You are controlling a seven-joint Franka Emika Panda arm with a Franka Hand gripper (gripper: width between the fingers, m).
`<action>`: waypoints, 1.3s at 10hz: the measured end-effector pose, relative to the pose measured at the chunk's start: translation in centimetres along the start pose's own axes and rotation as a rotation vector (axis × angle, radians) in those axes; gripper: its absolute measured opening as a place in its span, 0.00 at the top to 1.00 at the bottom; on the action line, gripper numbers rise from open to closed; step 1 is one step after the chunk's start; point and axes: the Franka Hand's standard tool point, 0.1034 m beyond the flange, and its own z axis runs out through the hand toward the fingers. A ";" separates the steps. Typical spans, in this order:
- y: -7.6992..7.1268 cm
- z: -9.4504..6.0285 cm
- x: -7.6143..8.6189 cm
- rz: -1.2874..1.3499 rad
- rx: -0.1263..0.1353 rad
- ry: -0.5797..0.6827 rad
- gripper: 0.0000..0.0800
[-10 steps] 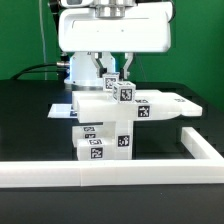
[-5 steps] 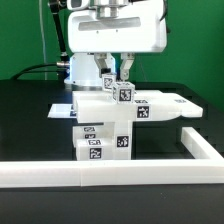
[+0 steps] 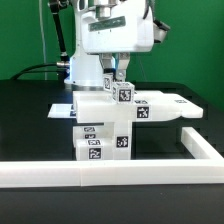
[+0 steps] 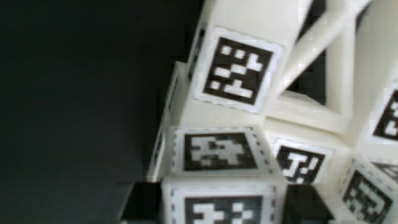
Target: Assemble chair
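Observation:
The partly built white chair (image 3: pixel 104 128) stands on the black table, with tagged blocks stacked under its open back frame, lying flat. A small white tagged chair part (image 3: pixel 110 84) stands upright on top of it. My gripper (image 3: pixel 113 76) comes down from above and is shut on that part. In the wrist view the same tagged part (image 4: pixel 221 150) fills the space between my gripper's (image 4: pixel 222 205) dark fingers (image 4: pixel 150 203). Behind it runs the chair's white frame (image 4: pixel 285 50) with more tags.
A long white border rail (image 3: pixel 110 175) runs along the table's front and turns back along the exterior view's right (image 3: pixel 196 142). The robot's white base (image 3: pixel 76 68) stands behind the chair. A dark cable (image 3: pixel 35 70) lies at the back on the exterior view's left.
The hand has turned about its upright axis, showing narrower in the exterior view, while staying closed on the small part above the chair. The chair has not shifted.

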 end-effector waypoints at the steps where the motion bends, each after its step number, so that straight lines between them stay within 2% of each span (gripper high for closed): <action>1: 0.0 0.0 0.0 0.047 0.000 0.000 0.64; 3: -0.1 0.0 -0.3 0.161 0.001 0.000 0.64; 5: -0.1 0.1 -0.3 0.124 -0.001 0.000 0.63; 6: -0.1 0.1 -0.3 0.056 -0.002 -0.001 0.36; 7: -0.1 0.1 -0.4 0.027 -0.003 0.000 0.36; 8: -0.2 0.1 -0.5 -0.095 -0.008 0.003 0.23; 9: -0.5 0.1 -0.8 -0.210 -0.020 0.006 0.20; 13: -0.8 0.0 -0.7 -0.613 -0.020 0.006 0.19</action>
